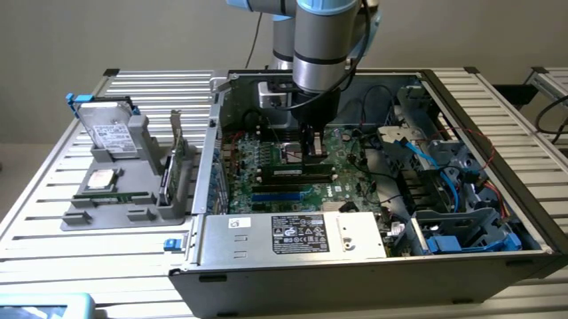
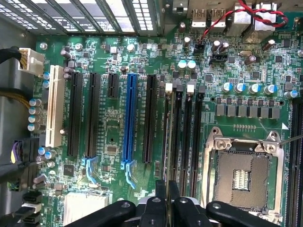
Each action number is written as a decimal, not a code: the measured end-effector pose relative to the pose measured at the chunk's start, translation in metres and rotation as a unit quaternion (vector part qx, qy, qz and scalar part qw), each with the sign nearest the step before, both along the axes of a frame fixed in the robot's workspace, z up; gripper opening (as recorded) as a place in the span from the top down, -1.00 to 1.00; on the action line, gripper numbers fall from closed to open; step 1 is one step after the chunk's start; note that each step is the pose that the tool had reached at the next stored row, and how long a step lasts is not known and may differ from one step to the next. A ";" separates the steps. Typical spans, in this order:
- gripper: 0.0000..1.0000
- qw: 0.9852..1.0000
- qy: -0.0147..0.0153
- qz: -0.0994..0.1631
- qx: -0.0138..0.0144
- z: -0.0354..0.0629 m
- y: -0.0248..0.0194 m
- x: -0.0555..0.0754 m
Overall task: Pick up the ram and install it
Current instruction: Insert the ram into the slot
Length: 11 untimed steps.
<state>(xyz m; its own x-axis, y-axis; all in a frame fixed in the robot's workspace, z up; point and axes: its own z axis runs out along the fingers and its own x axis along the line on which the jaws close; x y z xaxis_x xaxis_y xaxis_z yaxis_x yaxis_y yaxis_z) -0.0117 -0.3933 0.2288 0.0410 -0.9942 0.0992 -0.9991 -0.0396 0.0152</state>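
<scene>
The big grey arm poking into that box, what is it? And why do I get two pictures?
That is a robot arm reaching into an open computer case. One picture comes from a camera off to the side, so you see the whole table. The other comes from a camera on the arm's wrist, looking down at the green motherboard and its long black slots. The arm ends in jaws, which seem closed on a thin dark stick with a pale label: the ram, held above the slots. Outside the case, a grey holder keeps other parts: a silver hard drive and a green expansion card.
</scene>
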 end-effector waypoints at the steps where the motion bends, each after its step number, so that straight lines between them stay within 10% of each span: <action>1: 0.73 1.000 0.000 0.000 0.000 -0.0003 0.0000 0.000; 11: 0.73 1.000 0.000 0.000 0.000 -0.0022 0.0000 0.000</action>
